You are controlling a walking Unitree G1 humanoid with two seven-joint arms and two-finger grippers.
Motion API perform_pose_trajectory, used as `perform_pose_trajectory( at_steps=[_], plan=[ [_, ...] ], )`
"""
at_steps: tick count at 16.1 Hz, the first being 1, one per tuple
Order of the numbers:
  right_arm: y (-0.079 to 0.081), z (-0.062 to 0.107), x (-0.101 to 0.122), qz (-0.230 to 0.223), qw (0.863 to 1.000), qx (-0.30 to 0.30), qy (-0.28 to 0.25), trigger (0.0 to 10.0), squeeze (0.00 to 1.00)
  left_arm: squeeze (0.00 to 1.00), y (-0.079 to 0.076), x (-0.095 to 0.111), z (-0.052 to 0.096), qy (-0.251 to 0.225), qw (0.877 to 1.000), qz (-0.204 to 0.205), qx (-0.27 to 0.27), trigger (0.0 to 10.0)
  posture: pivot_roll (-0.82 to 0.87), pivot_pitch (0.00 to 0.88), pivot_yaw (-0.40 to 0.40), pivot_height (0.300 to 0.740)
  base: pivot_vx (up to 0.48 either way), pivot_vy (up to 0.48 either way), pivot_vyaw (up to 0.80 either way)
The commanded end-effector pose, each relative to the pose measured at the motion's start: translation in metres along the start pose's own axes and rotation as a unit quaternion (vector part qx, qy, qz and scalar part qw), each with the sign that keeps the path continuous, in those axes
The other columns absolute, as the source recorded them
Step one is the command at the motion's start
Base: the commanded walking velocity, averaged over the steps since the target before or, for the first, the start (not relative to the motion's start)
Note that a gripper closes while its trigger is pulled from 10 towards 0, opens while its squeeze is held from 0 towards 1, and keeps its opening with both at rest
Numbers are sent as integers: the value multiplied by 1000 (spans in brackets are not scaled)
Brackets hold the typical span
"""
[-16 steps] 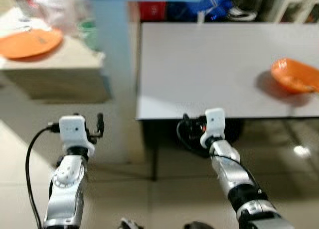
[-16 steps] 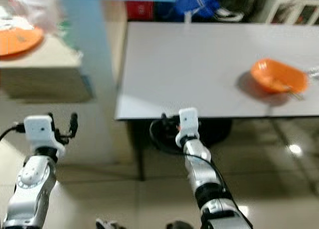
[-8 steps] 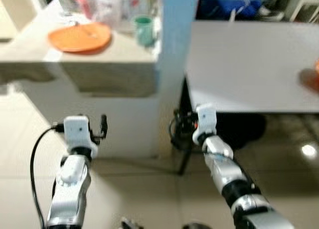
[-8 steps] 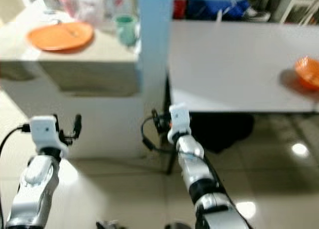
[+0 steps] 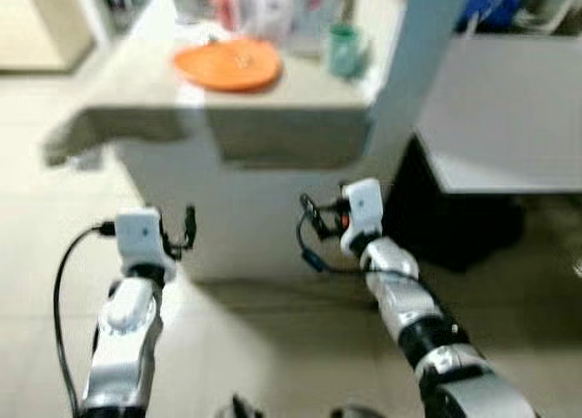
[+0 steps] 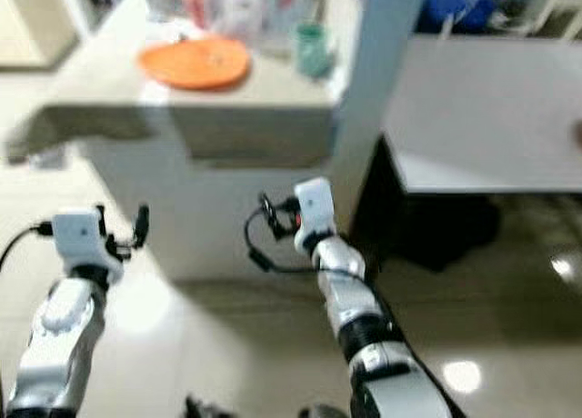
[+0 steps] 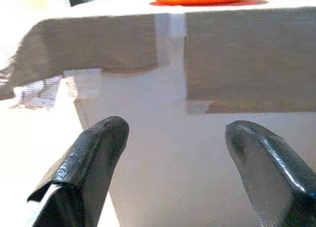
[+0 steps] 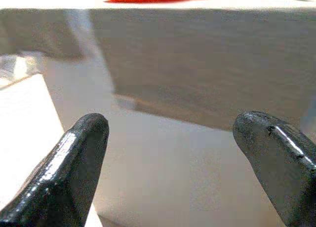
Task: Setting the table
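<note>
flat orange plate (image 5: 227, 64) lies on the counter (image 5: 300, 95).

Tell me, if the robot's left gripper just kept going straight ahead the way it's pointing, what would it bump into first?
Most likely the pale front of the counter, below its overhanging top. The open left gripper faces that wall, and the orange plate lies higher, on top. Depth is hard to judge.

Head views soft with motion blur throughout; orange plate (image 5: 227, 64) and green cup (image 5: 343, 50) lack crisp edges. Bright, even indoor light. Glare spots on glossy floor (image 6: 462, 375) at right. Wrist views overexposed toward pale floor; near tool fingers (image 7: 86, 165) out of focus, dark, faintly glinting.
</note>
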State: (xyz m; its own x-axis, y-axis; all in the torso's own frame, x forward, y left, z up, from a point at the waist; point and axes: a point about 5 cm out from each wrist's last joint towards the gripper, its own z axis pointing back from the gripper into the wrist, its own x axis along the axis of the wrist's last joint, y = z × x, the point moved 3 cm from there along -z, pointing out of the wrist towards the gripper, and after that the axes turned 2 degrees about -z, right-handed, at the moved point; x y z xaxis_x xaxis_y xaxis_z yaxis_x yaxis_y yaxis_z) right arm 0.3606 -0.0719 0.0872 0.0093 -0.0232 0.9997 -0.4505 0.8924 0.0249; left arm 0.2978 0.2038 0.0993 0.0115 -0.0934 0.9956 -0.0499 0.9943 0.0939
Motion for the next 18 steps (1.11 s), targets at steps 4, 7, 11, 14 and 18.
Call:
perform_pose_trajectory(
  at_steps=[4,7,11,14,18],
  plan=[
    [10,4,-9,11,998,63,26,10000,0,0,-15,-5,-6,36,998,-36,-40,10000,-8,74,5,740,194,331,0],
    [12,3,-8,14,997,72,25,10000,0,0,-20,0,-8,22,997,-49,-47,10000,-11,65,4,740,480,0,0],
    [11,4,-8,16,997,78,26,10000,0,0,-30,6,-8,13,996,-59,-64,10000,-8,53,-2,740,467,0,0],
    [14,3,-8,18,996,82,27,10000,0,0,-33,8,-9,8,995,-69,-71,10000,-3,47,-4,740,360,-235,0],
    [11,2,2,29,998,58,-8,10000,0,0,-35,21,-4,-25,995,-69,-60,10000,7,41,-5,740,248,-251,0]
  ],
)
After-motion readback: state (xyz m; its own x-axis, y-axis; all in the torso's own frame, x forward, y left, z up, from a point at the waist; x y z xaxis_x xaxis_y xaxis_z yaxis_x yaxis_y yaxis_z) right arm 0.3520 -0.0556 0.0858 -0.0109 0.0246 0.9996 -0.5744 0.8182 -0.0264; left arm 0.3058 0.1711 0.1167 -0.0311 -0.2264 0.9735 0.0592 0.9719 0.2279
